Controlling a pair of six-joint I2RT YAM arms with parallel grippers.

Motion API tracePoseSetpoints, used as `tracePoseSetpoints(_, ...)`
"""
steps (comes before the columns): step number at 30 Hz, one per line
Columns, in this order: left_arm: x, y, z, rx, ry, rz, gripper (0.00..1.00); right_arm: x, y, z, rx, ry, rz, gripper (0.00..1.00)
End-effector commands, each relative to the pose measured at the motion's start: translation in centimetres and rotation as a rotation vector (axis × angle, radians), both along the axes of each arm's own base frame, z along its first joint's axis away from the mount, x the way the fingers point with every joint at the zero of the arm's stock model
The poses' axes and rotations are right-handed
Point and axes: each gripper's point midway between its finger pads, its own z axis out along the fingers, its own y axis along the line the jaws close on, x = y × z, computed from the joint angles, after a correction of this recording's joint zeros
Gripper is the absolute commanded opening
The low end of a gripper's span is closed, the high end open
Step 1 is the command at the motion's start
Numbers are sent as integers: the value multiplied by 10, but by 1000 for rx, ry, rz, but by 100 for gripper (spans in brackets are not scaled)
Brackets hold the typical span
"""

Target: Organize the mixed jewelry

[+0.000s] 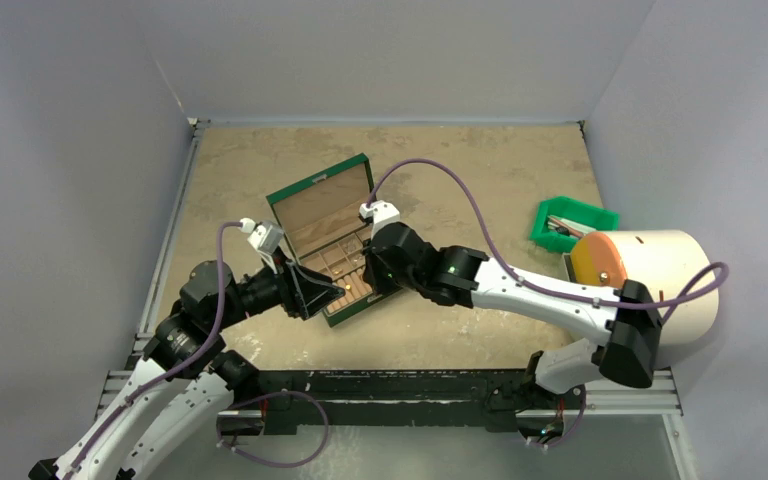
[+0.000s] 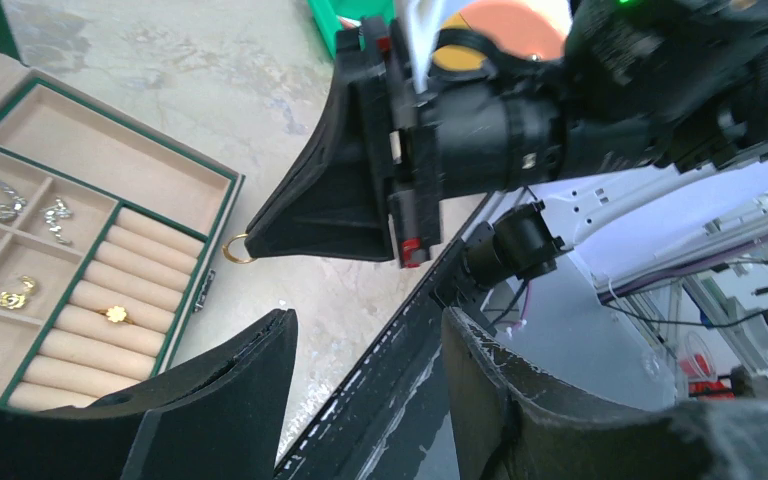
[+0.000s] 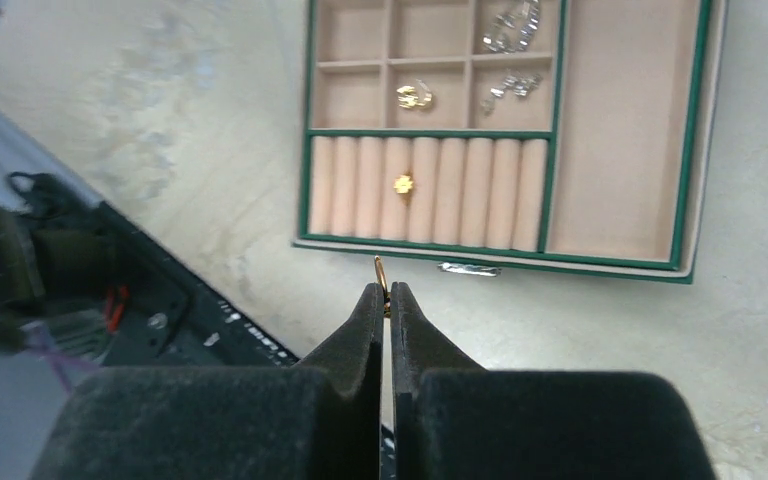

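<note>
The green box (image 1: 317, 186) stands open mid-table. Its tan compartments hold two silver pieces (image 3: 510, 28) (image 3: 512, 87) and a gold piece (image 3: 415, 96). A gold stud ring (image 3: 403, 184) sits in the tan ring rolls. My right gripper (image 3: 381, 291) is shut on a thin gold ring (image 3: 380, 268) and holds it just off the box's near edge, above the table. The left wrist view shows that ring (image 2: 235, 248) at the right gripper's tip. My left gripper (image 2: 365, 325) is open and empty, close beside the box's near corner.
A green bin (image 1: 572, 222) stands at the right rear. A white cylinder with an orange end (image 1: 650, 275) lies beside it. The black rail (image 1: 410, 385) runs along the table's front edge, away from both grippers.
</note>
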Motion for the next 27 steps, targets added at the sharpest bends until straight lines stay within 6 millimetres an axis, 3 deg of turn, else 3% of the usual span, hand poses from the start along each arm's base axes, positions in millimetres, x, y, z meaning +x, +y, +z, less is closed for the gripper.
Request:
tracePoseSetpoints(1, 10, 14, 27, -24, -86, 97, 54, 20, -4, -3, -88, -26, -96, 0)
tracePoseSetpoints(12, 13, 30, 35, -39, -116, 193, 54, 39, 12, -49, -234, 51, -161, 0)
tracePoseSetpoints(27, 16, 32, 34, -34, -112, 212, 54, 49, 12, -86, -330, 94, -236, 0)
